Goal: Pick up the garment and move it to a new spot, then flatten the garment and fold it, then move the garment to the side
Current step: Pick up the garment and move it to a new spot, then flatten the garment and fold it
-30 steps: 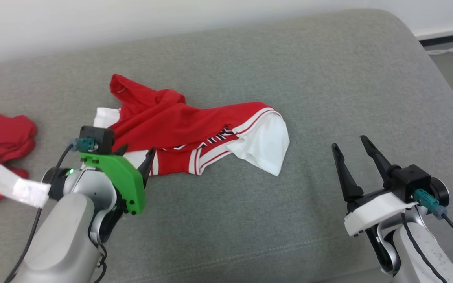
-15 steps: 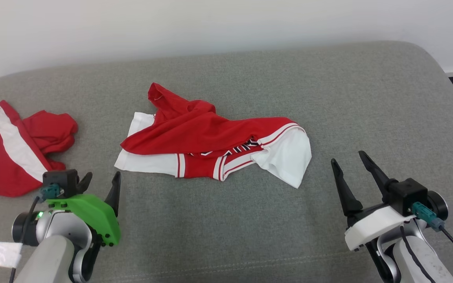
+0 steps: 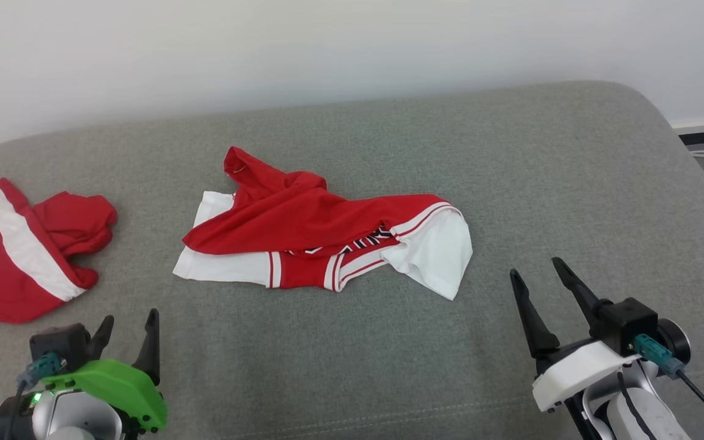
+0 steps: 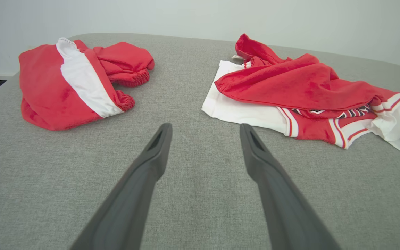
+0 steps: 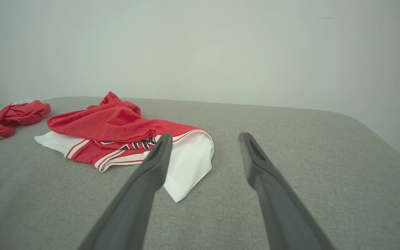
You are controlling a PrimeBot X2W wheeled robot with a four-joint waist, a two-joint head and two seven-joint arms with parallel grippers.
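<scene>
At the cushion's [image 3: 352, 379] near edge, left gripper [image 3: 131, 318] and right gripper [image 3: 534, 267] fingers spread wide, empty. Red-and-white garment [image 3: 303, 220] lies crumpled mid-cushion, beyond both, untouched. Second red garment [image 3: 16, 256] far left.

garment [image 3: 303, 217]: red and white sports jersey; dark lettering partly seen on the front, mostly hidden by a fold
colour: red upper layer, white shown at both ends, red-and-white striped trim at the hems
state: crumpled, not flattened; a red layer is thrown across the lower white layer
pose: laid low, stretched left to right in the head view; a red tip is pointed toward the far edge
place: laid near the middle of the grey cushion [image 3: 541, 171]
</scene>
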